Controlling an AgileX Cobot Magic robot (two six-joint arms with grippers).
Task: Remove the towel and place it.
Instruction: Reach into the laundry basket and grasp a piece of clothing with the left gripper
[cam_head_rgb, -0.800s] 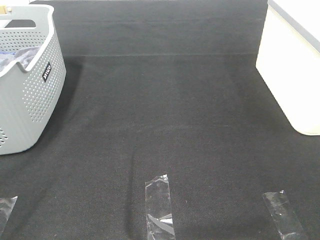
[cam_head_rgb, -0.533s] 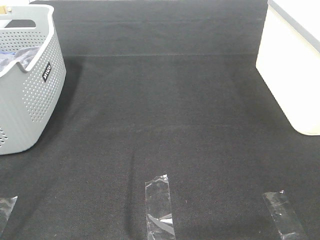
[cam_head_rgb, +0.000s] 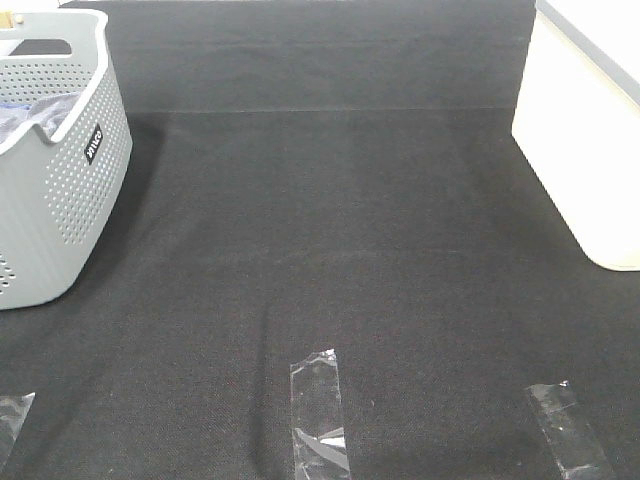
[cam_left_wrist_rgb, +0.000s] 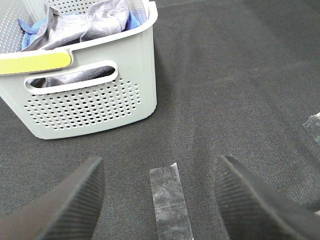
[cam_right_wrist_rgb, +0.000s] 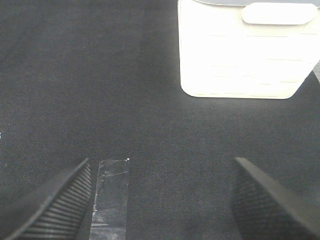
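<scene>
Now left hand (cam_left_wrist_rgb: 158, 172), right hand (cam_right_wrist_rgb: 162, 172) spread; towel (cam_left_wrist_rgb: 100, 22) in basket (cam_left_wrist_rgb: 100, 105), mat's (cam_head_rgb: 350, 220) left edge.

High camera overlooks the mat (cam_head_rgb: 350, 250); low left wrist camera shares the basket (cam_head_rgb: 60, 200).

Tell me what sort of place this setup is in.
Most likely a staged robot test bench, not a home laundry room: a tabletop covered in black fabric, clear tape strips stuck to it, and a grey perforated basket with the towel inside, opposite a white bin.
</scene>
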